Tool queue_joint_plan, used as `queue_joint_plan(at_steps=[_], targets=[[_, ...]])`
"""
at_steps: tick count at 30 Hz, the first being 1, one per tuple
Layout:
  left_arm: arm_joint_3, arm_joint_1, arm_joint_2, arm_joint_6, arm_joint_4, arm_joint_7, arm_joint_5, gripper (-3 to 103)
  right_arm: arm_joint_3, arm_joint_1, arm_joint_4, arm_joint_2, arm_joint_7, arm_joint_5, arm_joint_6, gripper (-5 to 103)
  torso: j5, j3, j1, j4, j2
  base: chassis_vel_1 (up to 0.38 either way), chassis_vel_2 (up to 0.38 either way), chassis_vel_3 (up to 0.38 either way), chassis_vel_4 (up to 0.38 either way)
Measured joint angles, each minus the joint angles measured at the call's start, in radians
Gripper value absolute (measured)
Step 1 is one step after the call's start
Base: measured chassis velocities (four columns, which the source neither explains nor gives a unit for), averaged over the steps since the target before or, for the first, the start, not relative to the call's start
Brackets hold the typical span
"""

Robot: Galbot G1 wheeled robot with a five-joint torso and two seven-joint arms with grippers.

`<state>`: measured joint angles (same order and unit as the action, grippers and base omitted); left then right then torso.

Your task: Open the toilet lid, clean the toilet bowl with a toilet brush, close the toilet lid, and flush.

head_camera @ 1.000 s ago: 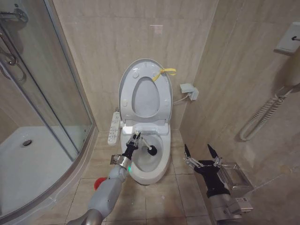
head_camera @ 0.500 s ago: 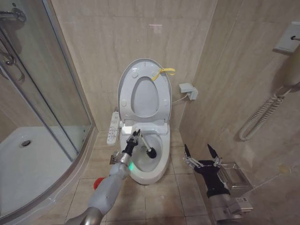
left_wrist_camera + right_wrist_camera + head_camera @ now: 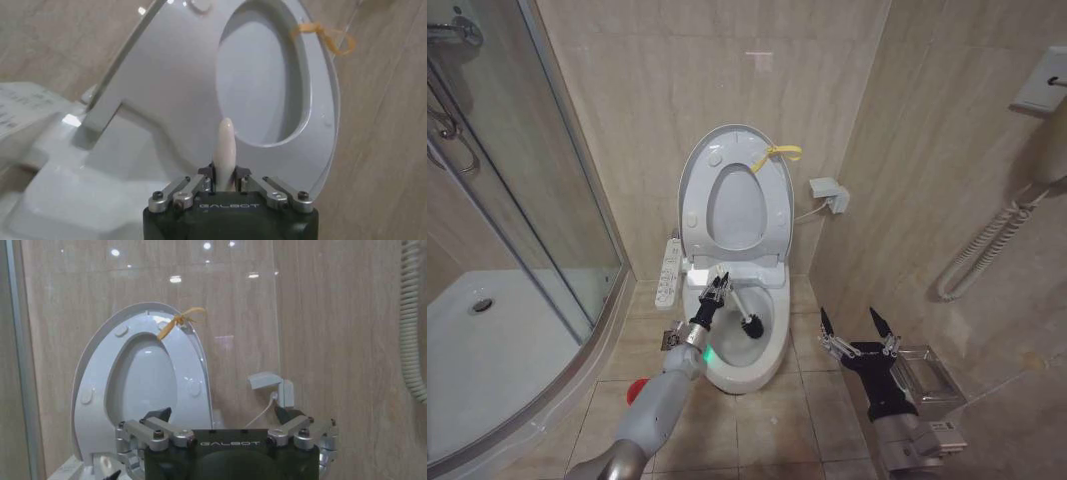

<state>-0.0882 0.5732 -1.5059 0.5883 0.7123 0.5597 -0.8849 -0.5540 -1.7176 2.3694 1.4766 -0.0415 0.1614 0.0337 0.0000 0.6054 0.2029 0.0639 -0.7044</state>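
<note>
A: Head view. Report the arms.

B: The left gripper point(image 3: 717, 291) is over the back left part of the bowl point(image 3: 772, 345), closed on the handle of the brush point(image 3: 739, 309). The handle slants down to the right; the dark bristle head sits inside the bowl. The right gripper point(image 3: 857, 331) hangs idle to the right of the toilet, above the floor tiles, fingers spread, holding nothing.

A: Lid status?

B: The lid point(image 3: 695, 175) is raised against the wall, with the seat point(image 3: 770, 200) raised in front of it. The yellow ribbon point(image 3: 777, 154) hangs at the upper right edge.

A: Left wrist view.

B: The two fingers clamp the pale handle, whose free end sticks up past the gripper. Behind it are the upright seat and lid, and the ribbon point(image 3: 327, 37).

A: Right wrist view.

B: The fingers stand apart and empty. The upright lid point(image 3: 93, 375) and ribbon point(image 3: 179, 319) are ahead, well apart from the gripper. A small socket box point(image 3: 267, 385) is on the wall beside the toilet.

A: Step in hand?

B: By judgement, step two: scrubbing the bowl. Lid opening is done; closing and flushing are not yet done.

A: Next move requirement?

B: Probably to sweep the bristles around the inner wall without loosening the grip, keeping the handle clear of the rim. The brush must then leave the bowl before the lid is lowered.
</note>
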Motion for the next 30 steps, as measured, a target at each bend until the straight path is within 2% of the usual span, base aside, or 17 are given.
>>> queue_joint_plan(at_steps=[1, 3, 4, 5, 6, 8, 10, 12, 18, 21, 22, 27, 30], targets=[[0.0, 0.0, 0.0, 0.0, 0.0, 0.0, 0.0, 20, 0.0, 0.0, 0.0, 0.0, 0.0, 0.0, 0.0, 100, 0.0, 0.0, 0.0, 0.0, 0.0, 0.0, 0.0, 0.0, 0.0], [-0.011, 0.0, 0.003, 0.013, -0.026, 0.008, 0.06, 20, 0.0, 0.0, 0.0, 0.0, 0.0, 0.0, 0.0, 100, 0.0, 0.0, 0.0, 0.0, 0.0, 0.0, 0.0, 0.0, 0.0], [-0.027, -0.001, 0.019, 0.045, -0.062, 0.022, 0.184, 20, 0.0, 0.0, 0.0, 0.0, 0.0, 0.0, 0.0, 100, 0.0001, 0.0, 0.0, -0.0007, 0.0, 0.0, 0.0, 0.0, 0.0], [-0.034, -0.001, 0.028, 0.059, -0.072, 0.029, 0.242, 20, 0.0, 0.0, 0.0, 0.0, 0.0, 0.0, 0.0, 100, 0.0003, 0.0, 0.0, -0.0009, 0.0, 0.0, 0.0, 0.0, 0.0], [-0.034, -0.001, 0.028, 0.059, -0.072, 0.029, 0.242, 20, 0.0, 0.0, 0.0, 0.0, 0.0, 0.0, 0.0, 100, 0.0003, 0.0, 0.0, -0.0009, 0.0, 0.0, 0.0, 0.0, 0.0], [-0.052, 0.014, 0.045, 0.069, -0.056, 0.031, 0.353, 20, 0.0, 0.0, 0.0, 0.0, 0.0, 0.0, 0.0, 100, 0.0005, -0.001, 0.0, -0.0012, 0.0, 0.0, 0.0, 0.0, 0.0], [-0.054, 0.034, 0.053, 0.069, -0.013, 0.019, 0.382, 20, 0.0, 0.0, 0.0, 0.0, 0.0, 0.0, 0.0, 100, 0.0001, 0.0, 0.0, -0.0004, 0.0, 0.0, 0.0, 0.0, 0.0], [-0.049, 0.047, 0.054, 0.059, 0.028, 0.003, 0.375, 20, 0.0, 0.0, 0.0, 0.0, 0.0, 0.0, 0.0, 100, -0.0003, 0.0, 0.0, 0.0006, 0.0, 0.0, 0.0, 0.0, 0.0], [-0.017, 0.074, 0.059, 0.008, 0.1, -0.024, 0.304, 20, 0.0, 0.0, 0.0, 0.0, 0.0, 0.0, 0.0, 100, -0.0003, 0.0, 0.0, 0.0011, 0.0, 0.0, 0.0, 0.0, 0.0], [-0.004, 0.119, 0.074, -0.018, 0.153, -0.058, 0.236, 20, 0.0, 0.0, 0.0, 0.0, 0.0, 0.0, 0.0, 100, 0.0, 0.0, 0.0, -0.0001, 0.0, 0.0, 0.0, 0.0, 0.0], [-0.004, 0.135, 0.076, -0.018, 0.165, -0.069, 0.191, 19, 0.0, 0.0, 0.0, 0.0, 0.0, 0.0, 0.0, 100, -0.0001, 0.0, 0.0, -0.0004, 0.0, 0.0, 0.0, 0.0, 0.0], [-0.015, 0.166, 0.074, -0.017, 0.192, -0.086, 0.126, 19, 0.0, 0.0, 0.0, 0.0, 0.0, 0.0, 0.0, 100, -0.0001, 0.0, 0.0, 0.0003, 0.0, 0.0, 0.0, 0.0, 0.0], [-0.017, 0.224, 0.08, -0.054, 0.275, -0.129, 0.053, 19, 0.0, 0.0, 0.0, 0.0, 0.0, 0.0, 0.0, 100, 0.0001, 0.0, 0.0, 0.0, 0.0, 0.0, 0.0, 0.0, 0.0]])
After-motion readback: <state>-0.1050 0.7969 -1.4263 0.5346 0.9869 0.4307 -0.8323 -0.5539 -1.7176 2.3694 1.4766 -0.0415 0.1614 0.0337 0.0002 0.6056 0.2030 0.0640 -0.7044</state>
